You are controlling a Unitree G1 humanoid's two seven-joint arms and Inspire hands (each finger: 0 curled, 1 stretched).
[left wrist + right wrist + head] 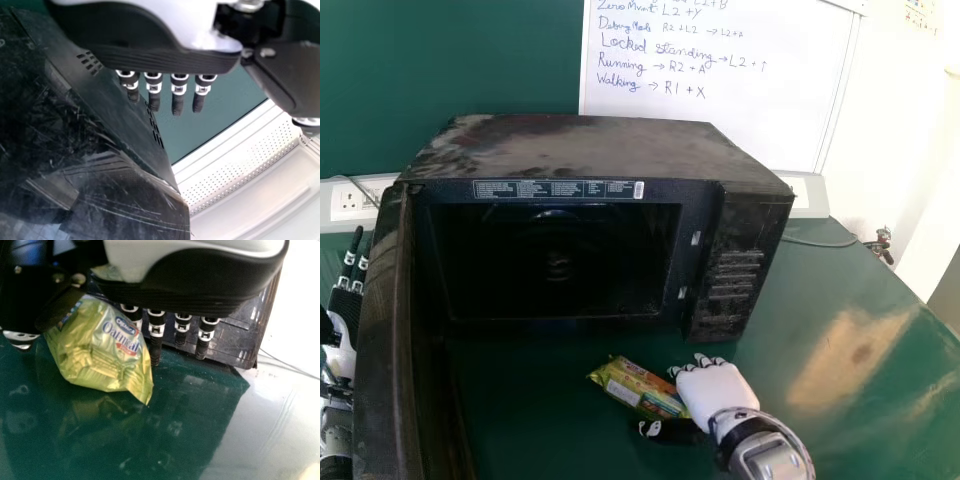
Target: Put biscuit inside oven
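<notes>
The black oven stands with its door swung out at the left and its dark inside facing me. In front of it, the green-yellow biscuit packet is on the table. My right hand is at the packet's right, its thumb near the packet's lower end. In the right wrist view the packet sits between thumb and straight fingers of my right hand, its upper part partly hidden by the hand. Left of the door is my left hand, fingers straight; the left wrist view shows my left hand beside dark panels.
The green table extends to the right of the oven. A whiteboard stands behind it, with wall sockets at the left. A cable and a small object are at the back right.
</notes>
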